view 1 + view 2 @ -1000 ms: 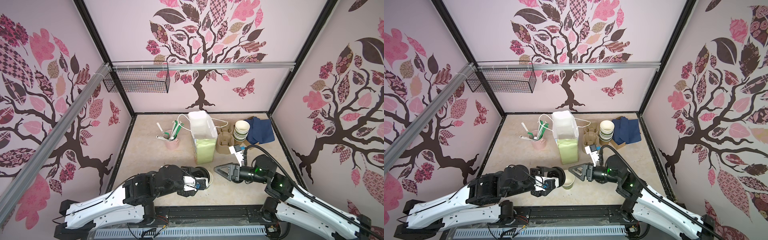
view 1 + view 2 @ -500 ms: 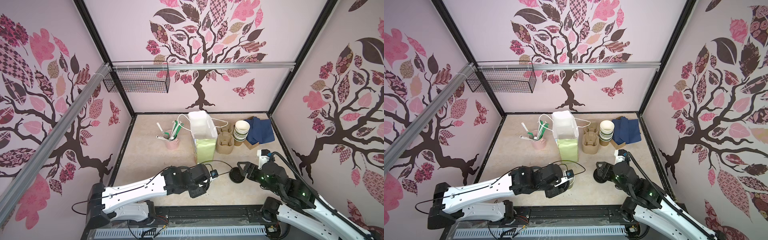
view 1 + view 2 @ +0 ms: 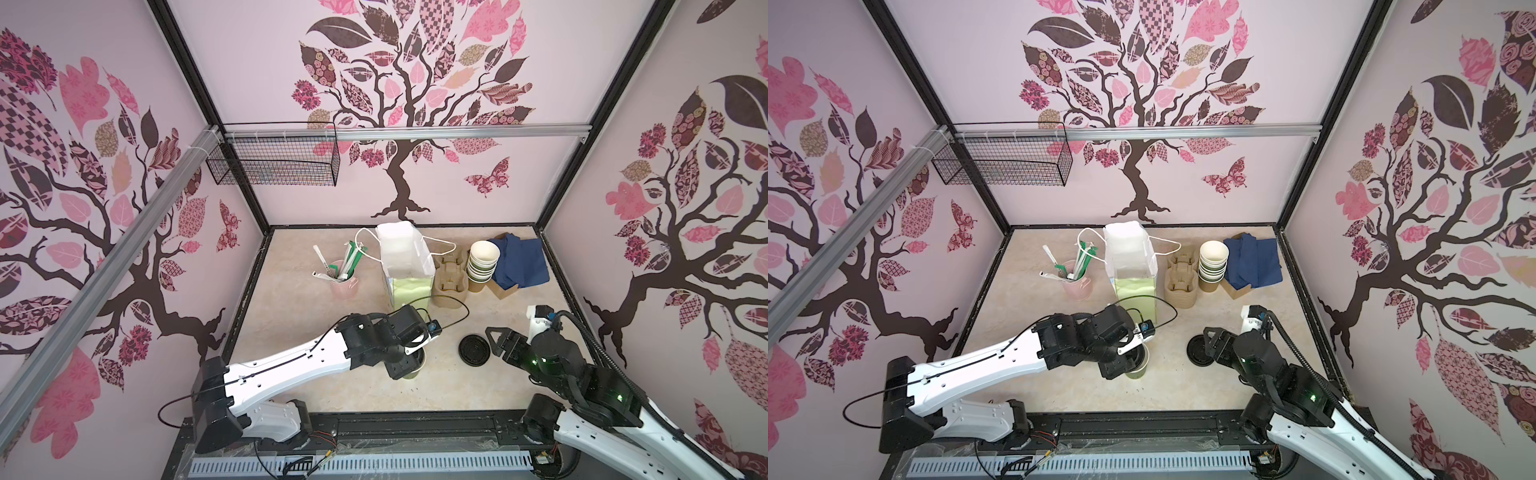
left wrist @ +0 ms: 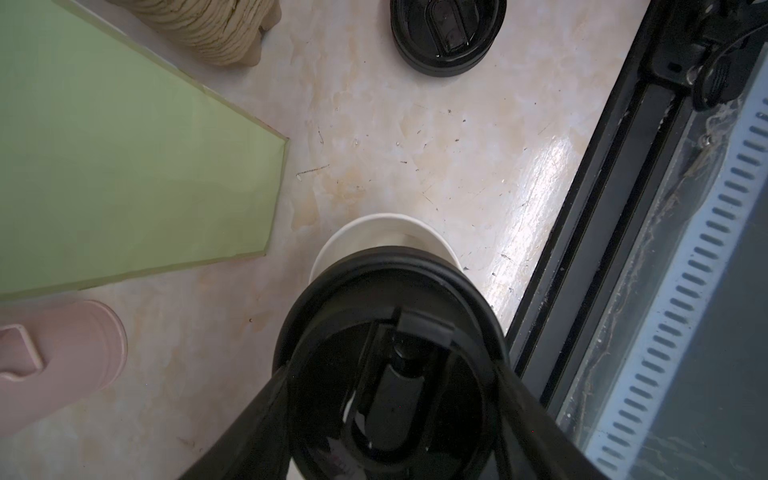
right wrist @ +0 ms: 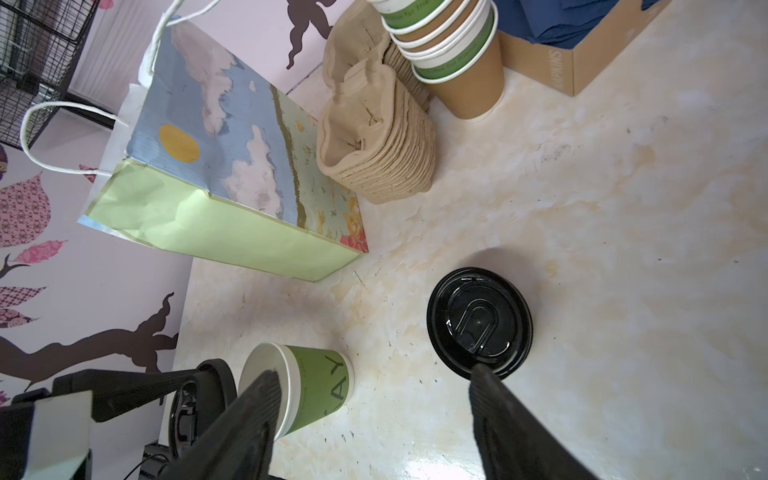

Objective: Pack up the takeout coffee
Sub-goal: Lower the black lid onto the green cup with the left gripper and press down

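The takeout coffee's green paper cup (image 5: 309,395) stands near the table's front edge, its cream inside showing and no lid seated on it. It shows in both top views (image 3: 412,376) (image 3: 1139,371), half under my left wrist. My left gripper (image 4: 392,365) is shut on a black lid (image 4: 390,291), held just above and partly over the cup's white rim (image 4: 374,224). My right gripper (image 5: 374,374) hangs open and empty to the right (image 3: 494,340). A second black lid (image 5: 480,322) lies flat on the table beside it. The paper bag (image 3: 405,257) stands upright behind.
A pink mug of straws (image 3: 345,282) stands left of the bag. Stacked pulp carriers (image 3: 449,278), a stack of lidless cups (image 3: 482,266) and a box of blue napkins (image 3: 519,262) fill the back right. A wire basket (image 3: 274,162) hangs on the wall.
My right gripper has pulled back to the right, leaving a black lid flat on the table. The left arm has stretched forward and brought its lid over the cup.
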Robot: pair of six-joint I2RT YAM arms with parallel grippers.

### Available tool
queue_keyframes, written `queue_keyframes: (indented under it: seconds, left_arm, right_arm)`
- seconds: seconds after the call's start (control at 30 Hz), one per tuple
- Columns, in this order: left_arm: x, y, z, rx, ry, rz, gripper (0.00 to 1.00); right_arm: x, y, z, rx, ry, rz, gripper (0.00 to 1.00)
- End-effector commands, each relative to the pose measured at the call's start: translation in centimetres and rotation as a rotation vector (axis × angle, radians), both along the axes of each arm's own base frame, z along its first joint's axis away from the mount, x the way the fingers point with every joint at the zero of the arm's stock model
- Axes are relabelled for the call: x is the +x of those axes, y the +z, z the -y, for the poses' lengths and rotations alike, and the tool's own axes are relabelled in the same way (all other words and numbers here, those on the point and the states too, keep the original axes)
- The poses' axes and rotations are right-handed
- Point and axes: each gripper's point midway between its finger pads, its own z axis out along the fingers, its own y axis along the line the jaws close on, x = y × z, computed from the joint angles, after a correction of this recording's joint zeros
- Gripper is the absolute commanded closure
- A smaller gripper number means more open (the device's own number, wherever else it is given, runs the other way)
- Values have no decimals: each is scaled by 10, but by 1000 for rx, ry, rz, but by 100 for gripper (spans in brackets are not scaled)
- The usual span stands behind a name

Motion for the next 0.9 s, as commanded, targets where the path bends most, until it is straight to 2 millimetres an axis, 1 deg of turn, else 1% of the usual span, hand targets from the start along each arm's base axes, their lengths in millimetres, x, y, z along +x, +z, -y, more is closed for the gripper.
queue_keyframes:
  seconds: [0.0,0.23,0.43,0.57,0.87]
  left_arm:
    - [6,8,13,-44,-41,38,47]
    - [7,-4,16,-39,-42,32,46]
    - [15,-13,13,8,-25,45,46]
    - [15,-17,13,23,-25,30,46]
    - [14,-25,7,46,-20,-5,46]
  right_arm:
    - [-3,-6,10,-4,-39,-20,26]
    - [-4,-7,8,-8,-27,-28,26]
    - [-3,0,5,-11,-12,-15,26]
    - [-2,3,4,-20,-4,-12,26]
    - [-4,3,3,-4,1,-16,26]
